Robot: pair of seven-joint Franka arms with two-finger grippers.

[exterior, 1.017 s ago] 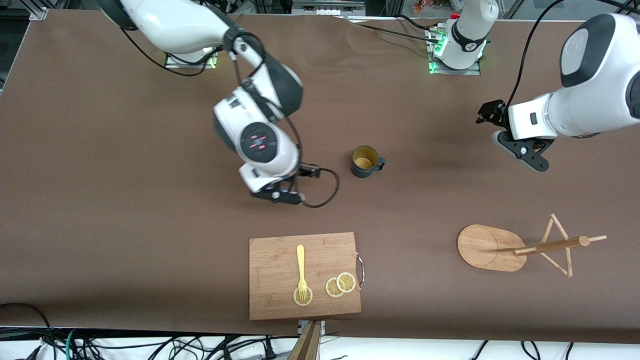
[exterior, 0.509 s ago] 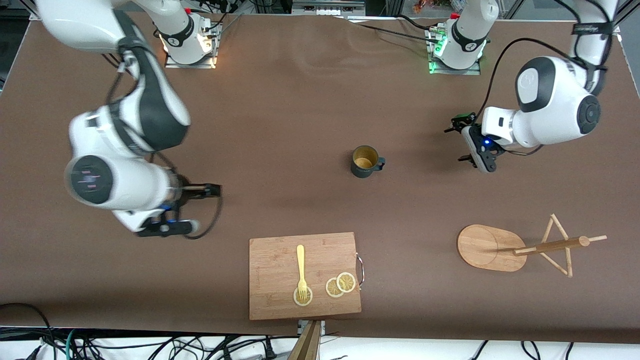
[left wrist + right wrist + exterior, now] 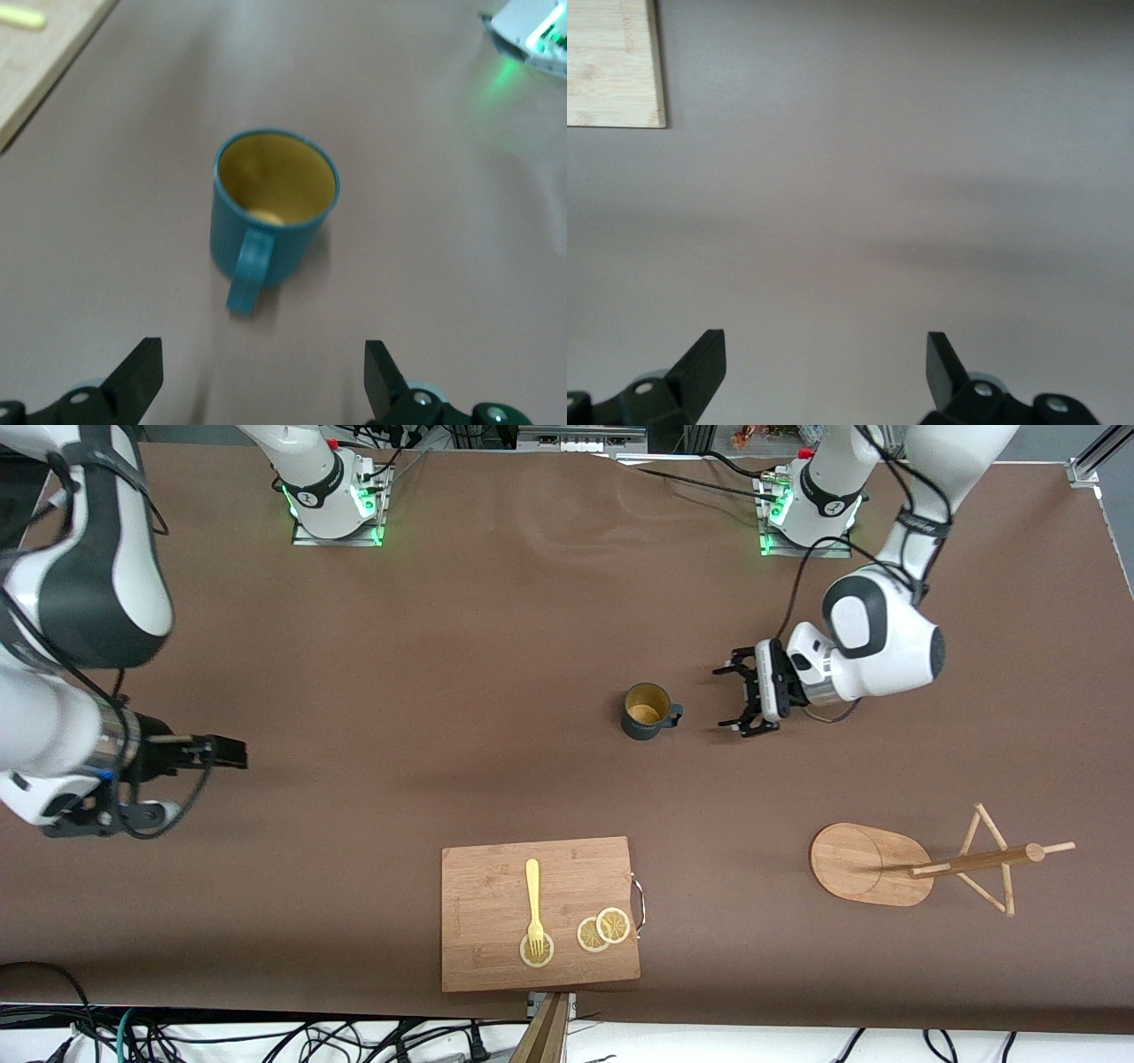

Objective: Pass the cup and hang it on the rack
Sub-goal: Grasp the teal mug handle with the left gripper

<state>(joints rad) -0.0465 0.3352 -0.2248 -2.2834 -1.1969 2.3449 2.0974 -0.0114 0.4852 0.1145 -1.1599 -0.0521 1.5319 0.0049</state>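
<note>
The teal cup (image 3: 647,710) is standing upright mid-table (yellowish inside showing), while the bamboo rack (image 3: 912,864) is sitting toward the left arm's end, nearer the camera.

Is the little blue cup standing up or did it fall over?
Standing up. The cup sits on its bottom, its round mouth showing the yellowish inside.

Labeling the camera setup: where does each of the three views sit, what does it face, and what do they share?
Front view: high across the table, facing the bases; shows both arms, cup, rack, cutting board.
Left wrist view: on the left arm's wrist, aimed at the cup; open left gripper shows.
Right wrist view: on the right arm's wrist, over bare table beside the board's corner; open right gripper shows.
Shared: front and left wrist both show the cup.
</note>
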